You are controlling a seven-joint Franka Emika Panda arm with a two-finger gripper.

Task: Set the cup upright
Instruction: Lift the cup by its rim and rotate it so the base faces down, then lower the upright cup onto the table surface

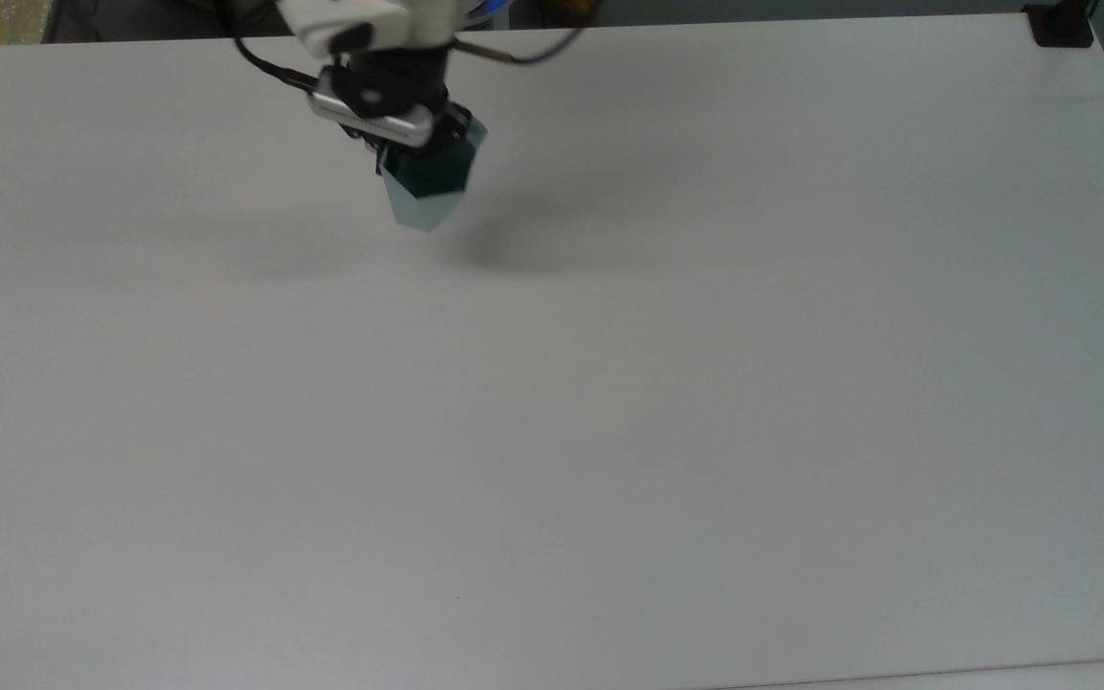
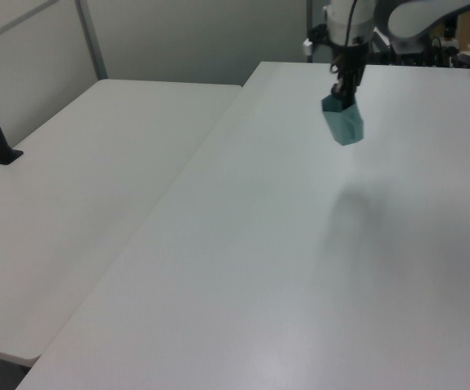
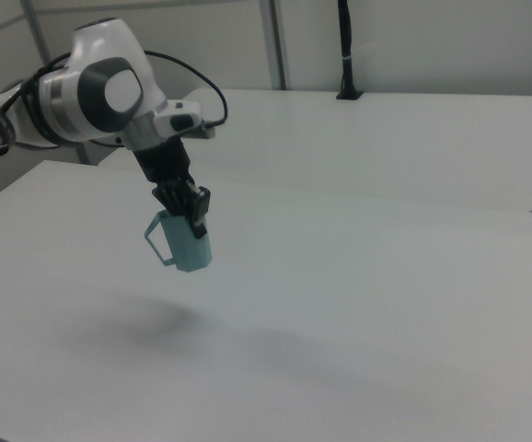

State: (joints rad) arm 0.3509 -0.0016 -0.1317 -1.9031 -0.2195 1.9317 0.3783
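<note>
pale teal plastic is showing on the cup (image 3: 185, 247), which is hanging in the air above the white table (image 3: 358, 313), clear of its surface. the gripper (image 3: 188, 217) is pinching the cup's rim from above, its 2 fingers clamped on the wall. the cup is sitting nearly upright, mouth up, handle (image 3: 156, 241) sticking toward the right view's left. in the top view the cup (image 1: 427, 196) is near the table's far edge, its dark inside showing.
</note>
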